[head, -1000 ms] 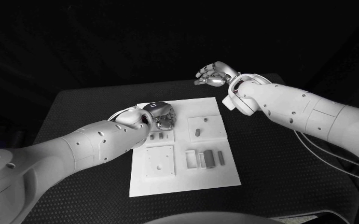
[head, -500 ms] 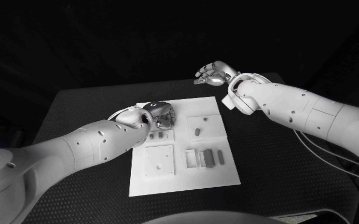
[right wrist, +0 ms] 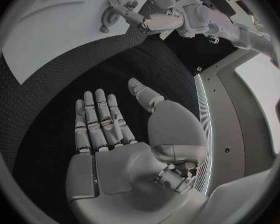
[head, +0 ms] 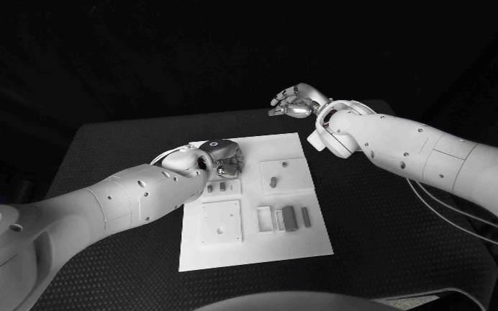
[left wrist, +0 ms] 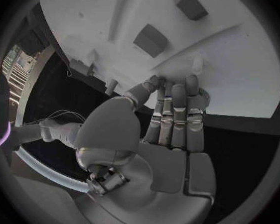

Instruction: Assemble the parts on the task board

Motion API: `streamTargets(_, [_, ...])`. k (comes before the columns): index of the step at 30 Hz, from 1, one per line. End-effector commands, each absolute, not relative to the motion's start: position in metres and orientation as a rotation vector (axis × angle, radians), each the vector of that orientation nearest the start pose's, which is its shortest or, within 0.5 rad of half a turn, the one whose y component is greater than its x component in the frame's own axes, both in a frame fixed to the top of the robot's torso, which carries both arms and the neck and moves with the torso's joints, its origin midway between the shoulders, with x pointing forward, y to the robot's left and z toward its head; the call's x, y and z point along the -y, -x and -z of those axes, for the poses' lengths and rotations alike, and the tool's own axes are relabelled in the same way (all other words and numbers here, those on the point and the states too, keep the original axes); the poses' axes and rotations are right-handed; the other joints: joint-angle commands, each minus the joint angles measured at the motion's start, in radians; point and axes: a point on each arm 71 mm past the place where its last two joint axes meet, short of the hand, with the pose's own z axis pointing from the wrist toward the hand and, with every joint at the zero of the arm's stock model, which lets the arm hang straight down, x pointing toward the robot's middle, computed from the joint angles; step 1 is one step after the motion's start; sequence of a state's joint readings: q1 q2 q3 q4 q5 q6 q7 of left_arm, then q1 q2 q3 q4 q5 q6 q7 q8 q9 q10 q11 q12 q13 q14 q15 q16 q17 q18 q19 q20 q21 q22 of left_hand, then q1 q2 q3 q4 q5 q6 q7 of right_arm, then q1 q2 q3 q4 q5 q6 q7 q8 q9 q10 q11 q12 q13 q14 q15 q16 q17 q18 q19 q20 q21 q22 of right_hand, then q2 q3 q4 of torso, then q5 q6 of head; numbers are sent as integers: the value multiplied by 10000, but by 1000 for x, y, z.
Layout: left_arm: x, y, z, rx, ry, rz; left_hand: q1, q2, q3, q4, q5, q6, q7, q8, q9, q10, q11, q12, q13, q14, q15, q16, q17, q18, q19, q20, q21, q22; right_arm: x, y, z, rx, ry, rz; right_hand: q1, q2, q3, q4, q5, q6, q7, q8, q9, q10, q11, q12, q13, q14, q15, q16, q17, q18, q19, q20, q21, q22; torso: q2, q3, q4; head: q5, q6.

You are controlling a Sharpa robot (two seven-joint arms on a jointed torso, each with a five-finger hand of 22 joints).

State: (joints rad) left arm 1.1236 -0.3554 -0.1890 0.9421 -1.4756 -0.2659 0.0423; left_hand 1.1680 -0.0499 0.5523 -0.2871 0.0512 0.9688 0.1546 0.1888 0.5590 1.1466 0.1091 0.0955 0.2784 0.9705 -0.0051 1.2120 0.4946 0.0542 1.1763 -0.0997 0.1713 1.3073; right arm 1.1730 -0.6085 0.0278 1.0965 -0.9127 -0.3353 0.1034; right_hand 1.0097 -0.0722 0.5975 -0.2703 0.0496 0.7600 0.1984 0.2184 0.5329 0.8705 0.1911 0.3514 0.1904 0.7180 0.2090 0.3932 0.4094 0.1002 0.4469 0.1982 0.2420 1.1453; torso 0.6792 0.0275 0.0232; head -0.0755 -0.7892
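The white task board [head: 249,250] lies in the middle of the black table. My left hand [head: 220,158] hovers low over its far left corner, fingers stretched side by side toward the board [left wrist: 239,59]. Their tips sit right by a small pale peg [left wrist: 196,64], and nothing shows between thumb and fingers. Two dark blocks [left wrist: 151,40] lie further along the board. My right hand [head: 293,102] hangs over the table beyond the board's far edge, fingers extended and empty [right wrist: 115,134]. From there the left hand [right wrist: 149,12] shows bent down onto the board [right wrist: 47,30].
Small parts lie across the board: a peg [head: 273,181] in the middle, two short pieces [head: 218,188] on the left, a square plate [head: 222,223] and several upright bars [head: 289,219] nearer me. Black table surrounds the board on all sides.
My left hand has stayed where it was. The right hand has barely moved.
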Motion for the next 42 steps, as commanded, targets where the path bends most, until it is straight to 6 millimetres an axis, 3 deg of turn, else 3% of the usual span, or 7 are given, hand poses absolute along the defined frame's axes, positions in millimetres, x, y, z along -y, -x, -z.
streamTargets(1, [-107,-514,325,-19805,-4313,5478,17,-44,-18,-18,40,-31,4,46,-16,30,-7,-32,-125,46,34,-28,-7,115,-15,-8,33,233,208,-560,200,-16258,-3863,-8983,-35,-18,-68,3,5,-53,257,65,-13,67,-32,-43,-12,52,-15,-61,-15,46,71,0,-41,14,-7,0,-2,-9,-14])
streamTargets(16, [-105,-511,325,-19232,-5428,5349,341,-69,161,-29,130,238,-124,262,-20,360,-131,29,-34,223,-86,40,-14,110,133,-96,151,234,208,-560,200,-16259,-3867,-8987,-41,-16,-71,10,4,-52,256,69,-19,73,-32,-46,-32,52,-15,-67,-23,48,71,2,-51,17,-14,2,6,-28,-43])
streamTargets(21, [-103,-511,325,-19054,-5794,5320,404,-104,287,-27,491,361,-176,353,-37,490,-173,17,-6,306,-126,68,-18,80,185,-143,210,238,208,-560,200,-16251,-3884,-8993,-47,-17,-74,16,4,-51,256,71,-22,76,-32,-47,-42,53,-14,-70,-27,49,72,3,-56,19,-14,1,7,-37,-57])
streamTargets(26, [-104,-511,325,-18968,-5753,5271,403,-84,312,-25,527,423,-200,396,-39,559,-194,12,5,349,-151,76,-22,78,229,-167,245,240,209,-560,200,-16245,-3893,-8989,-52,-18,-76,20,4,-52,256,72,-24,79,-32,-48,-50,55,-14,-72,-30,50,73,4,-60,21,-12,7,-2,-34,-54])
streamTargets(33, [-106,-512,322,-18546,-5610,5468,445,-5,391,-29,579,790,-360,644,11,1033,-388,86,114,698,-345,279,49,91,579,-336,521,256,209,-560,200,-16241,-3898,-8986,-57,-18,-79,25,4,-52,256,74,-28,82,-32,-50,-60,57,-14,-74,-34,51,74,5,-65,23,-10,6,0,-34,-48])
streamTargets(42, [-106,-512,319,-18281,-5346,5794,430,26,440,-20,581,858,-390,692,25,1144,-433,82,144,787,-389,320,63,79,658,-385,598,253,209,-560,200,-16234,-3896,-8989,-61,-18,-81,30,4,-52,256,76,-31,86,-32,-51,-71,60,-14,-76,-38,53,75,6,-69,25,-12,5,3,-34,-36])
